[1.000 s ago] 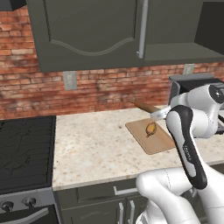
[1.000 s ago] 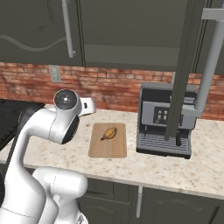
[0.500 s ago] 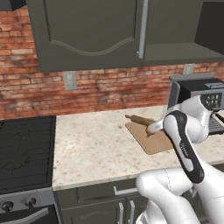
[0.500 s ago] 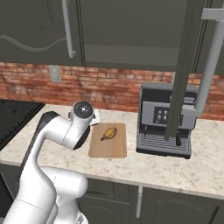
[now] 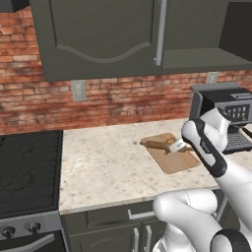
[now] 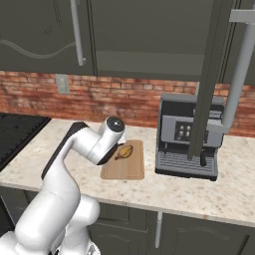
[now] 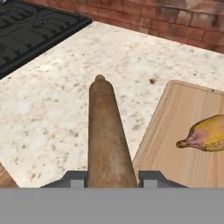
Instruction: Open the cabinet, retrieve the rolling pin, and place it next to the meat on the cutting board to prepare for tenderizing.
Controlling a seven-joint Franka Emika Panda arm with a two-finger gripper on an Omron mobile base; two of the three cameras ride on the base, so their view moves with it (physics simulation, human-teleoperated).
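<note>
Hand view, rolling pin (image 7: 107,135): clamped between both fingers, over the counter (image 7: 57,100) beside the board's edge.
Gripper (image 7: 113,178): closed on the pin.
Cutting board (image 7: 183,144): just beside the pin, meat (image 7: 205,134) on it.
Cabinet (image 5: 98,39): above, door closed.

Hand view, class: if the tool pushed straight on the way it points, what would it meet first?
Probably the bare countertop beside the cutting board; the rolling pin in the tool would touch first. Depth is unclear.
</note>
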